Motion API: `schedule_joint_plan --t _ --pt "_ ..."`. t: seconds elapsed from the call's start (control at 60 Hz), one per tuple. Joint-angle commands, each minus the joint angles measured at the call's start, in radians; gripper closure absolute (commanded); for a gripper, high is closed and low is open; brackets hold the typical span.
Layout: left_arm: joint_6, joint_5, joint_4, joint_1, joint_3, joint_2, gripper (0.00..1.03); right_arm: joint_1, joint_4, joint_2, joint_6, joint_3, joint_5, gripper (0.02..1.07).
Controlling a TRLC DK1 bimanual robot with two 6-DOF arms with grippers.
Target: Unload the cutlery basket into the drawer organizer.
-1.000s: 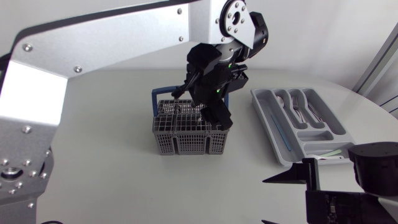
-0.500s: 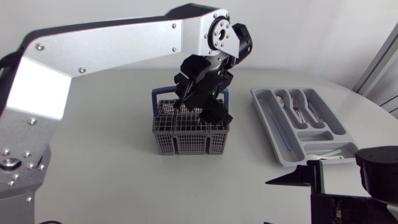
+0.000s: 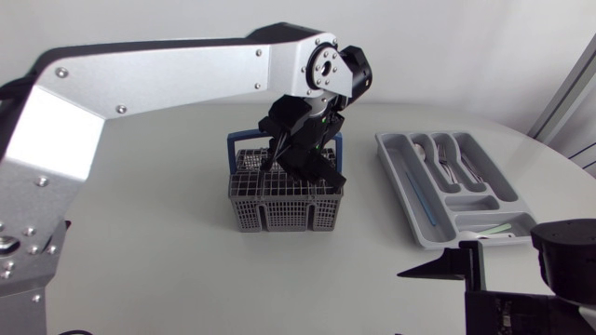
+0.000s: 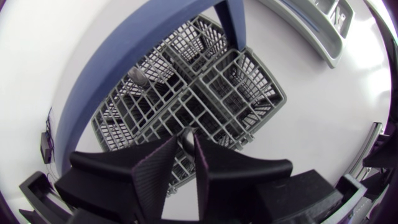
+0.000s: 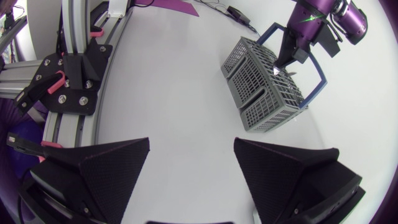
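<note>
Just above cutlery basket, left gripper pinches cutlery handle; right gripper spread wide above surface.

Left gripper pointing down, fingers nearly together; right gripper fingers wide.

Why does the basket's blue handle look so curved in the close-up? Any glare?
Left wrist view: the fisheye lens bows the blue handle; right wrist view, from farther off, shows it squarer; head view: soft, even light, faint shadow by the cutlery basket, no glare on the table.
</note>
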Motion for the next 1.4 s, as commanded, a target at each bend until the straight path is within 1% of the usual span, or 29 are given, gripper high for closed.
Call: schedule_joint_plan --t 0.0,0.083,0.317,0.467,0.683,0.733,0.983,1.383 --pt "-0.025 -0.016 0.001 0.004 -0.028 -0.046 0.83 0.013 -0.012 0.002 0.026 0.018 0.006 0.1" --pt "-0.022 -0.016 0.001 -0.001 -0.027 -0.061 0.84 0.017 -0.012 0.005 0.027 0.021 0.012 0.1" --pt "-0.015 -0.016 -0.002 -0.008 -0.034 -0.078 0.89 0.039 -0.006 0.005 0.052 0.02 0.026 0.1" --pt "-0.005 -0.023 0.0 -0.027 -0.033 -0.101 0.89 0.04 -0.006 0.003 0.058 0.02 0.028 0.1" --pt "0.013 -0.097 0.009 -0.042 -0.036 -0.144 0.89 0.042 -0.006 0.002 0.062 0.021 0.032 0.1" --pt "0.018 -0.125 0.015 -0.048 -0.04 -0.152 0.89 0.045 -0.006 0.002 0.064 0.021 0.032 0.1" --pt "0.036 -0.232 0.056 -0.068 -0.108 -0.185 0.89 0.056 -0.006 0.002 0.069 0.025 0.034 0.1" --pt "0.048 -0.279 0.098 -0.07 -0.155 -0.248 0.89 0.083 -0.006 -0.001 0.081 0.035 0.058 0.1"
